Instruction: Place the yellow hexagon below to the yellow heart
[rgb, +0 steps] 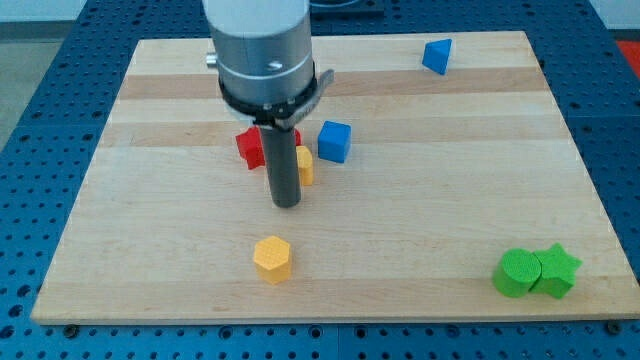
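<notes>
The yellow hexagon (272, 259) lies near the view's bottom, left of centre on the wooden board (150, 200). My tip (286, 203) is the end of a dark rod above and slightly right of the hexagon, with a gap between them. A yellow block, the heart (305, 166), is mostly hidden behind the rod; only its right edge shows. The hexagon sits well below it.
A red block (250, 147) lies left of the rod, partly hidden. A blue cube (335, 141) is to the rod's right. A blue block (437, 56) is at the top right. A green cylinder (517, 273) and green star (556, 271) touch at the bottom right.
</notes>
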